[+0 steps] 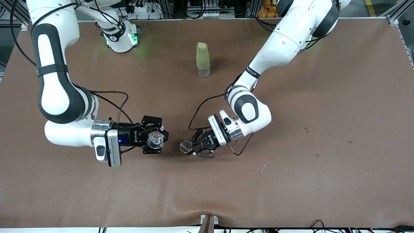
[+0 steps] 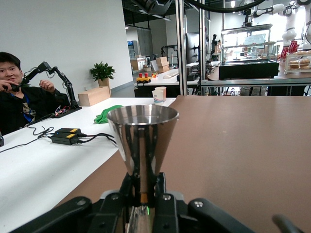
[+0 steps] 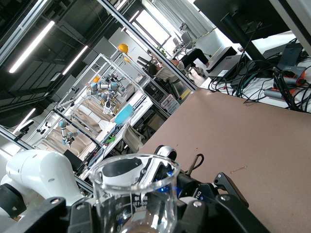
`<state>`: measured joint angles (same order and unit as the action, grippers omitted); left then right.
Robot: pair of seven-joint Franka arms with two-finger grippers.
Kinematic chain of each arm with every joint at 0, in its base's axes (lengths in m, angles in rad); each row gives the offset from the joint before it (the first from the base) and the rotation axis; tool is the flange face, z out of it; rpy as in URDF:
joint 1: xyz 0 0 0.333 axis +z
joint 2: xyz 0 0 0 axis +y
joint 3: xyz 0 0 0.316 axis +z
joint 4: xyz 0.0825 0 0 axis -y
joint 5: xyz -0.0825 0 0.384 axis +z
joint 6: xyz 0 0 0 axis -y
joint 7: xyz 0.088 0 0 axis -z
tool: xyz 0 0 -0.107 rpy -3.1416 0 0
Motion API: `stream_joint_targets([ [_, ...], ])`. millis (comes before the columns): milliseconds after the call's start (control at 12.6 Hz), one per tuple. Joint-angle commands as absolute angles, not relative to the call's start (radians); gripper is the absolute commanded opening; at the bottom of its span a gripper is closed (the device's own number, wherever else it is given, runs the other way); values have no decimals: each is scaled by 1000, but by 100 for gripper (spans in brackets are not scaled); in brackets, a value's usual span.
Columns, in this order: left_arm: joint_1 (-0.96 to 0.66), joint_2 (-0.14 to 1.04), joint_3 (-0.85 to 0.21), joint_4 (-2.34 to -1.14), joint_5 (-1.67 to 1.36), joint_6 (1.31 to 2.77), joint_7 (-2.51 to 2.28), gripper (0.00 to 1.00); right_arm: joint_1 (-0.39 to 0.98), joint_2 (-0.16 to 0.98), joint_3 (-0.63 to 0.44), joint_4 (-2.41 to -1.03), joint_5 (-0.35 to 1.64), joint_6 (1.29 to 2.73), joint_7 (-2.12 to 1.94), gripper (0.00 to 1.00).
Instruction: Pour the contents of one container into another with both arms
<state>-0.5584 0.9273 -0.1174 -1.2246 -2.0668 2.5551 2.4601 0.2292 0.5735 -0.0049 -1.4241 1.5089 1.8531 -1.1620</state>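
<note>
The right gripper (image 1: 157, 139) is holding a clear glass beaker (image 1: 155, 140) tilted well to one side, its jaws closed around the beaker's body, above the tabletop (image 1: 323, 200) near its middle. The left gripper (image 1: 197, 148) is gripping a metal jigger (image 1: 185, 146) by its narrow waist, jaws shut on it, the steel cone standing upright beside the beaker but apart from it. Both vessels are lifted and facing each other, so the pour itself appears not yet begun. Next, one vessel needs bringing over the other's mouth and tilting slowly. A pale green bottle (image 1: 202, 60) is standing untouched near the arms' edge.
</note>
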Motion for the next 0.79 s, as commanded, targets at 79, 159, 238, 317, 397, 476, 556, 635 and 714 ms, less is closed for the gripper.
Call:
stream_joint_targets([
  [79, -565, 923, -104, -1207, -2111, 2572, 2510, 0, 239, 540, -8, -1456, 1525, 1865, -1135, 0],
  [159, -563, 923, -104, -1207, -2111, 2572, 2516, 0, 244, 540, -8, -1456, 1531, 1867, -1134, 0],
  [238, -563, 923, -104, -1206, -2111, 2572, 2516, 0, 250, 540, -6, -1454, 1532, 1877, -1126, 0],
  [317, -560, 919, -103, -1206, -2111, 2572, 2516, 0, 250, 540, -5, -1450, 1532, 1899, -1106, 0],
  [397, -549, 916, -104, -1204, -2111, 2572, 2516, 0, 252, 540, -5, -1448, 1532, 1902, -1092, 0],
  [476, -545, 914, -106, -1204, -2111, 2572, 2516, 0, 247, 540, -5, -1448, 1532, 1901, -1089, 0],
  [556, -526, 908, -106, -1206, -2114, 2571, 2516, 0, 239, 541, -6, -1450, 1522, 1896, -1091, 0],
  [635, -519, 904, -107, -1206, -2117, 2569, 2517, 0, 235, 540, -9, -1451, 1519, 1893, -1095, 0],
  [714, -517, 904, -106, -1206, -2115, 2569, 2517, 0, 218, 538, -11, -1451, 1514, 1885, -1094, 0],
])
